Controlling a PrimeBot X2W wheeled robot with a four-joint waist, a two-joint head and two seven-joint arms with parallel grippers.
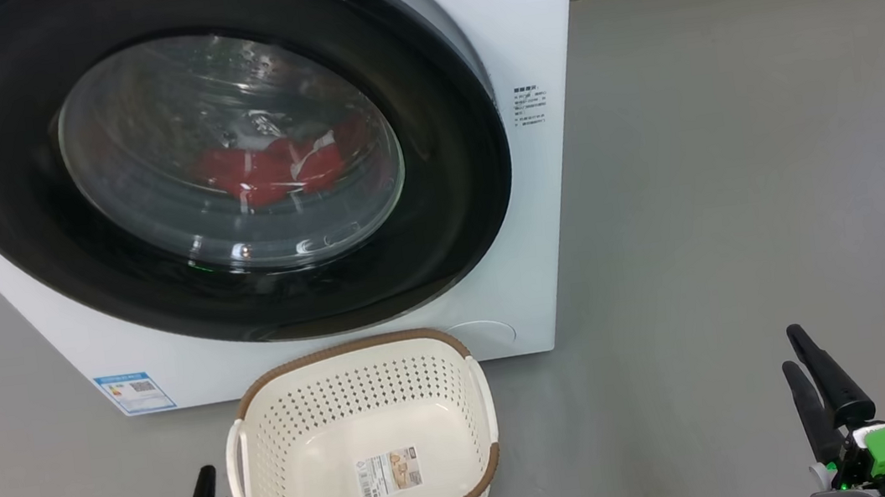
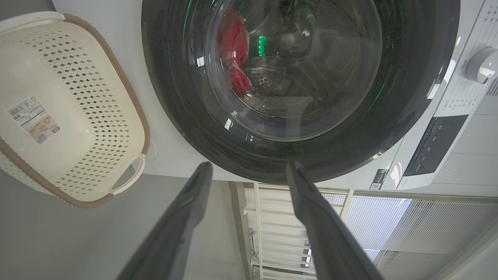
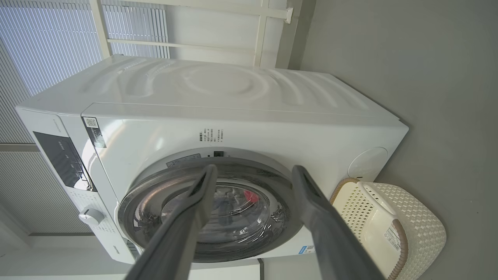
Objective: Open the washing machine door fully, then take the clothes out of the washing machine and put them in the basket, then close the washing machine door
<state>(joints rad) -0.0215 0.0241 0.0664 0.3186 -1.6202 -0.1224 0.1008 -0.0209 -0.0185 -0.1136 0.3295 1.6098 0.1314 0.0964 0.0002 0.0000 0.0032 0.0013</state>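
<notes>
Red fabric, the clothes (image 1: pixel 272 168), lies inside the washing machine (image 1: pixel 532 18) behind the glass of the slightly open washing machine door (image 1: pixel 16 216). The basket (image 1: pixel 353 349) stands upright on the grey floor (image 1: pixel 736 162), just beside the machine's lower front edge. The left pincer (image 1: pixel 214 487), near the basket's left handle, and the right pincer (image 1: pixel 791 349), well apart to its right, both stand wide with nothing between the fingers

washing machine (image 1: pixel 534 34): white front-loader, upright | washing machine door (image 1: pixel 7 209): round, glossy black rim, clear bulging glass, slightly open | clothes (image 1: pixel 272 168): red with white, heaped inside machine behind door glass | basket (image 1: pixel 353 347): cream perforated, brown rim, upright just before machine, below door, sticker on bottom
</notes>
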